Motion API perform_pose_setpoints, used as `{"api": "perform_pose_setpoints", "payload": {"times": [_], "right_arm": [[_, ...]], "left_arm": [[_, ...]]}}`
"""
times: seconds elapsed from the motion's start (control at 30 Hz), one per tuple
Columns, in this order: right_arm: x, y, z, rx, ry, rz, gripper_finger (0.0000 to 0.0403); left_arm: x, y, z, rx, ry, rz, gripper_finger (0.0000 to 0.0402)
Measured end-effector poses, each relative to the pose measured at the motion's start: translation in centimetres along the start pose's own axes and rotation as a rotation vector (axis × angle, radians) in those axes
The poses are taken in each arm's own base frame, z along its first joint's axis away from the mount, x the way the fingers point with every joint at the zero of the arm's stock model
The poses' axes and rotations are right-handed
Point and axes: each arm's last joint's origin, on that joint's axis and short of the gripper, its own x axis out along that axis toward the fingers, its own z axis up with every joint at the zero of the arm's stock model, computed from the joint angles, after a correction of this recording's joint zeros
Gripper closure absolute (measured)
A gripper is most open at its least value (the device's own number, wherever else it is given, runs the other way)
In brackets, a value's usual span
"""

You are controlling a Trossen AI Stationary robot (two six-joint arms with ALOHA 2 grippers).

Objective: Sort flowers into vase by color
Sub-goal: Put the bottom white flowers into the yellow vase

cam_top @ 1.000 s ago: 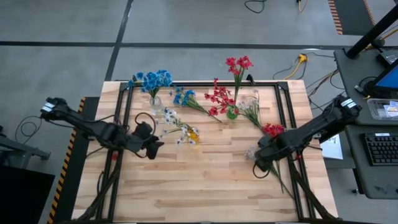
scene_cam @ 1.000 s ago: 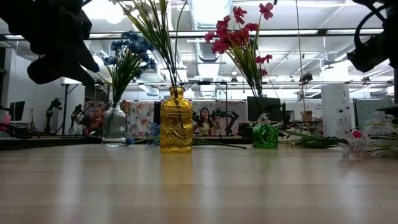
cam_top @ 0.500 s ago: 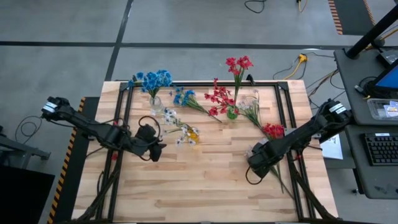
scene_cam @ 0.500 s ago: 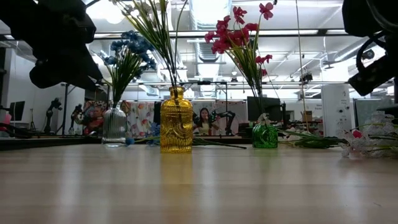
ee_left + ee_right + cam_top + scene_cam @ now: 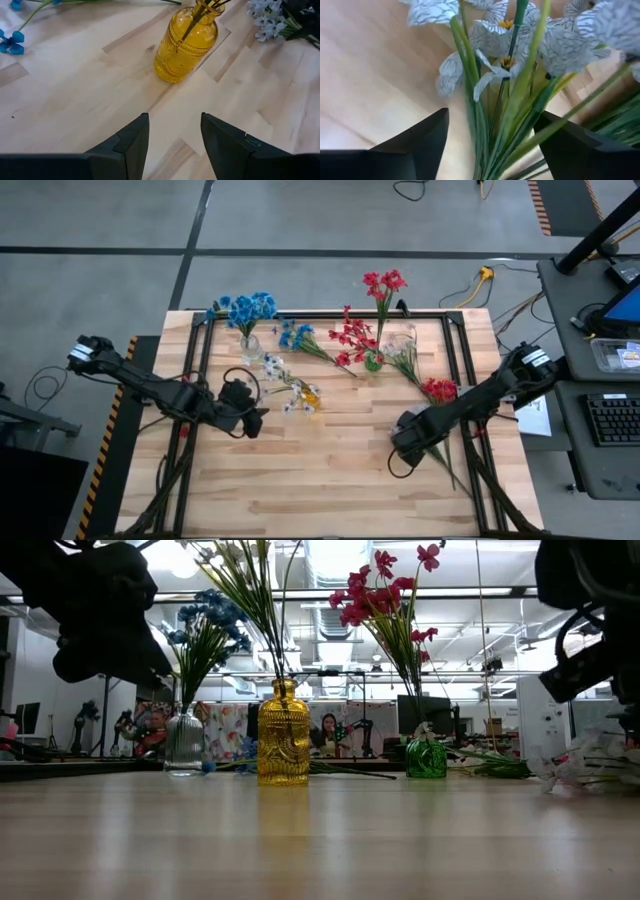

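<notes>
A white flower sprig (image 5: 500, 65) lies on the table at the right, and my right gripper (image 5: 490, 150) hangs over it, pointing down. It is open, with one finger on either side of the sprig's green stems, and I see no touch. That gripper (image 5: 400, 446) shows right of centre in the high view. My left gripper (image 5: 174, 142) is open with nothing in it, a little short of the yellow vase (image 5: 185, 42), which holds white flowers (image 5: 285, 385). Blue flowers (image 5: 248, 308) stand in a clear vase (image 5: 184, 740). Red flowers (image 5: 383, 283) stand in a green vase (image 5: 427, 758).
Loose sprigs lie on the far half of the table: a blue one (image 5: 298, 337), a red one (image 5: 350, 336), a white one (image 5: 402, 352) and another red one (image 5: 439, 389). Black frame rails (image 5: 205, 365) run along the table's left and right sides. The near half is bare wood.
My right gripper has come down and moved toward the table's near-left, until it stood over the white sprig on the table. The vases and the other sprigs have stayed where they were.
</notes>
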Motion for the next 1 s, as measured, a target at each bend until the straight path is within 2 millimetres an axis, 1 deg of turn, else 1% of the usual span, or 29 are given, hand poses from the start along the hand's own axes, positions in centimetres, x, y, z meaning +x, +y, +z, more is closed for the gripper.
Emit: {"api": "perform_pose_setpoints", "payload": {"times": [0.2, 0.47, 0.63, 0.77, 0.83, 1.0], "right_arm": [[1.0, 0.5, 0.3, -0.022, 0.018, -0.021, 0.0181], [0.4, 0.4, 0.2, -0.044, -0.001, 0.001, 0.0283], [-0.9, 0.4, 0.3, -0.068, -0.029, 0.065, 0.0348], [-2.6, 0.3, 0.4, -0.094, -0.086, 0.128, 0.0383], [-3.6, 0.2, 0.5, -0.116, -0.134, 0.150, 0.0387], [-6.4, -0.1, 0.8, -0.173, -0.299, 0.233, 0.0382]], "left_arm": [[0.2, -0.1, -0.1, 0.008, 0.006, 0.011, 0.0236], [0.7, -0.1, -0.5, 0.044, 0.023, 0.033, 0.0236], [0.6, 0.0, -0.4, 0.078, 0.024, 0.033, 0.0236], [0.5, 0.0, -0.4, 0.082, 0.025, 0.034, 0.0236], [0.6, 0.0, -0.5, 0.085, 0.027, 0.037, 0.0236], [0.8, 0.0, -0.6, 0.093, 0.033, 0.046, 0.0236]]}}
